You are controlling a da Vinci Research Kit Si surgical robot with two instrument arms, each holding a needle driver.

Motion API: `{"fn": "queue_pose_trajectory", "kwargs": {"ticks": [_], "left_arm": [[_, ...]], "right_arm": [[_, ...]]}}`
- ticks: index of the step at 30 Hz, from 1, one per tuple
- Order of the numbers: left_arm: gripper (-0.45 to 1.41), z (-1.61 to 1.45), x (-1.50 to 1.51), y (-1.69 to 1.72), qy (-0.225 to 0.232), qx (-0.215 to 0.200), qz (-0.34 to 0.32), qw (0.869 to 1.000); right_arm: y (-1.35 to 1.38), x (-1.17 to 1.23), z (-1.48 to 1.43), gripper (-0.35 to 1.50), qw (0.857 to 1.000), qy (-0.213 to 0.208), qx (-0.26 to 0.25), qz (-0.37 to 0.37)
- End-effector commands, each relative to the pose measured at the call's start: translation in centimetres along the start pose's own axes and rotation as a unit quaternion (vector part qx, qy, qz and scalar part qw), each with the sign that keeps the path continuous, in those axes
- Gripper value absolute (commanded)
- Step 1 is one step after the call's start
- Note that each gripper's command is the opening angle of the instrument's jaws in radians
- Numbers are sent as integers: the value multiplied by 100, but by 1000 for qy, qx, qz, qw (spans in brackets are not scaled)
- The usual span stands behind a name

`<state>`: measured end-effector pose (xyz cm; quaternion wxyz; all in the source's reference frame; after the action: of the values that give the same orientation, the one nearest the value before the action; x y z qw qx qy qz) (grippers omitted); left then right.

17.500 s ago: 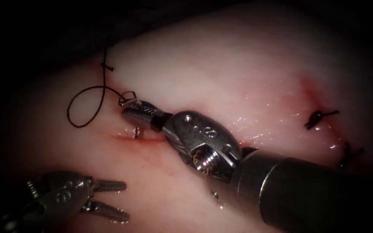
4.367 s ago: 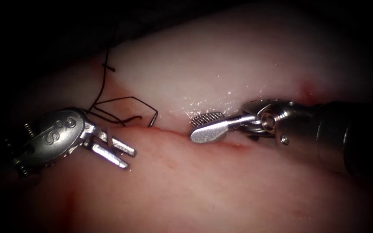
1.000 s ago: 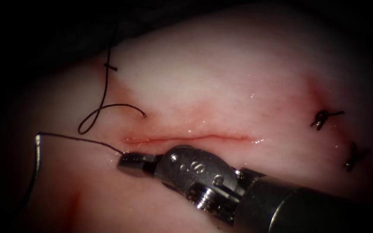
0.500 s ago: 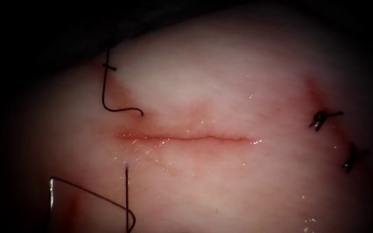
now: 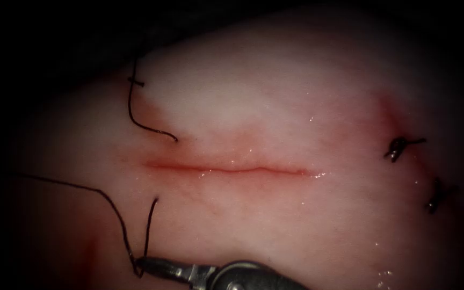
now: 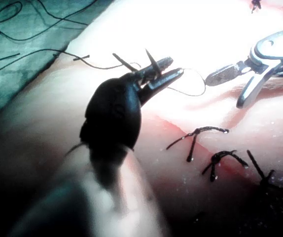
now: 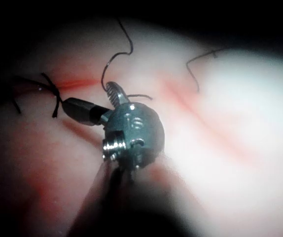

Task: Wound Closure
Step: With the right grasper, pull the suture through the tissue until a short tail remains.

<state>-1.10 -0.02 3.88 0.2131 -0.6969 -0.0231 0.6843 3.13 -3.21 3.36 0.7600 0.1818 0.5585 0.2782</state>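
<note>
Endoscope view is showing the right arm's tool (image 5: 147,262) lying low over the tissue (image 5: 296,96), below the cut (image 5: 226,170) and near its left end. The thread (image 5: 115,209) is entering the tissue just above the cut's left end and is coming out below it. From there it is running down to the tool's tip, bending sharply, and going away to the left into the dark.

Earlier the free strand above the cut was making a loop. Now it is only a short arc, so I am judging that thread is being pulled through this stitch. Where the needle is lying I cannot tell.

Both wrist views are showing the right tool's jaws standing apart. So the thread is seeming hooked against one jaw, not pinched. More pulling is calling for a sure hold on the thread and a gentle, steady draw.

The left arm's tool (image 6: 163,71) is hovering over the tissue with thread at its tip. Whether it is gripping anything I cannot tell.

Two tied stitches (image 5: 401,145) are sitting well to the right.
</note>
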Motion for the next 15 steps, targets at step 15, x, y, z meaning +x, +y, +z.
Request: {"fn": "queue_pose_trajectory", "kwargs": {"ticks": [15], "left_arm": [[-45, -25, -5, -43, 6, 60, 12, 998]], "right_arm": [[65, -10, 55, 113, 997, -42, -18, -68]]}}
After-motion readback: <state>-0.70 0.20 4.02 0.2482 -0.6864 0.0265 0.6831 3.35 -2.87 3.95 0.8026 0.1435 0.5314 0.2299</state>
